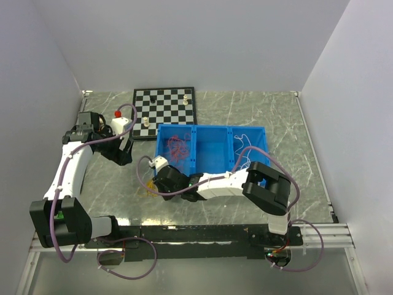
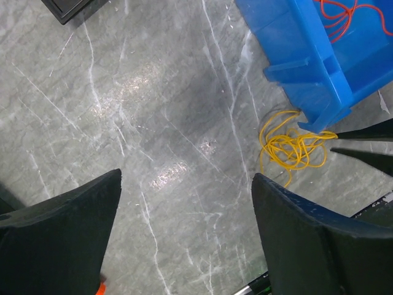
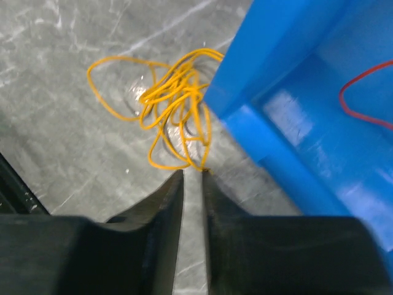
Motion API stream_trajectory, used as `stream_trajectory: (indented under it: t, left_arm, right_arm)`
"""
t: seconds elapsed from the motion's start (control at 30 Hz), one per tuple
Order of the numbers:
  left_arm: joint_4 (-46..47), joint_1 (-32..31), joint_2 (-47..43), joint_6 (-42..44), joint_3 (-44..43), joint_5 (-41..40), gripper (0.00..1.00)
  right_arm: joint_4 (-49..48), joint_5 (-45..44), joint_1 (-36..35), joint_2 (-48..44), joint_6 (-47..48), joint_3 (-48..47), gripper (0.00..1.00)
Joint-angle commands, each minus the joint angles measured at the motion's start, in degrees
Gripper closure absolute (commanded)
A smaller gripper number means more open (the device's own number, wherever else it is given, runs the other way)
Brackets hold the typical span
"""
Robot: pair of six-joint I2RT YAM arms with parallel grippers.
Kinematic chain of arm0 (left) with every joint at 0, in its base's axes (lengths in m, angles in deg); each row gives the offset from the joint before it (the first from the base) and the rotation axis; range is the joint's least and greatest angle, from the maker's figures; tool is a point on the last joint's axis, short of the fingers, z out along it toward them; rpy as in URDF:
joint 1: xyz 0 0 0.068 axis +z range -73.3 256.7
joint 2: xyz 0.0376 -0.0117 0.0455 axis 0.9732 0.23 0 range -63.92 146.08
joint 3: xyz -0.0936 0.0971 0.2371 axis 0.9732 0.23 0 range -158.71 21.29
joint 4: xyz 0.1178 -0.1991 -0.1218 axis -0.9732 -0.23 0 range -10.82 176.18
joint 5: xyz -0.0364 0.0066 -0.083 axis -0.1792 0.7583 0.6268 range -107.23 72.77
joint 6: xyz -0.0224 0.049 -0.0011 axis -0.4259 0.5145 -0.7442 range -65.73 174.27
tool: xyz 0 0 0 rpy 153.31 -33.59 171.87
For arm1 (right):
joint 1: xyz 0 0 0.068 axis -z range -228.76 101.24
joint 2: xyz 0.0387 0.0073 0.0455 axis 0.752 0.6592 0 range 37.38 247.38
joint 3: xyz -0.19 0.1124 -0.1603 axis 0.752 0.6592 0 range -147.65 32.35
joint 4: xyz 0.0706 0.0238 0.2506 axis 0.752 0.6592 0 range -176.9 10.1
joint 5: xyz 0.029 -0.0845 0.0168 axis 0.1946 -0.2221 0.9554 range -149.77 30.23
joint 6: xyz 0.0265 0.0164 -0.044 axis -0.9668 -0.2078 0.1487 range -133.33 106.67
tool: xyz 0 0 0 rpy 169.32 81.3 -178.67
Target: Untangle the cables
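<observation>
A tangled yellow cable (image 1: 146, 189) lies on the grey marble table just off the near left corner of the blue bin (image 1: 212, 127). It shows in the right wrist view (image 3: 172, 104) and the left wrist view (image 2: 288, 147). My right gripper (image 3: 192, 172) has its jaws a narrow gap apart, with a loop of the yellow cable touching the tip of one finger (image 3: 209, 184). Red cables (image 1: 178, 146) lie in the bin's left compartment and white cable (image 1: 245, 153) in the right one. My left gripper (image 2: 186, 176) is wide open and empty over bare table, left of the bin.
A chessboard (image 1: 164, 104) with a few pieces lies behind the bin at the back. The bin's corner (image 3: 288, 55) stands close to the right gripper. The enclosure walls close in the table on the left, back and right.
</observation>
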Motion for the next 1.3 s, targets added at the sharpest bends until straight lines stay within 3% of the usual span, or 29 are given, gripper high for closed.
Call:
stream_trajectory:
  t: [0.0, 0.13, 0.4, 0.43, 0.63, 0.73, 0.93, 1.27]
  left_arm:
    - [-0.9, 0.1, -0.8, 1.7, -0.5, 2.0, 0.07]
    - [-0.8, 0.1, -0.4, 1.5, -0.5, 3.1, 0.06]
    - [-0.7, 0.1, -0.7, 1.6, -0.8, 2.7, 0.08]
    - [-0.7, 0.1, -0.7, 1.6, -0.6, 2.7, 0.08]
    - [-0.2, 0.1, 0.0, 0.9, -0.7, 2.4, 0.08]
    - [1.3, 0.1, -0.3, -0.1, 0.0, 2.0, 0.07]
    - [1.5, 0.1, -1.2, 0.1, 1.1, 2.3, 0.07]
    - [1.3, 0.1, -1.8, 1.6, 0.8, 1.9, 0.07]
  right_arm:
    - [-5.4, 2.3, 0.6, -1.4, 0.2, 2.7, 0.82]
    - [-7.4, 2.8, 0.6, -2.8, -0.7, 6.0, 1.00]
    - [-10.6, 2.1, -0.3, -10.2, -1.2, 14.9, 1.00]
    - [-11.0, 1.7, -0.3, -10.6, -1.0, 15.3, 0.98]
    - [-11.6, 2.2, 0.4, -7.1, 1.3, 11.0, 0.38]
    - [-9.0, 0.0, 0.7, -3.8, 2.2, 5.3, 0.34]
    - [-10.2, 2.0, 3.5, -0.4, 2.0, 1.6, 0.47]
    - [-9.6, 4.1, 3.5, -0.7, -0.1, 3.2, 0.99]
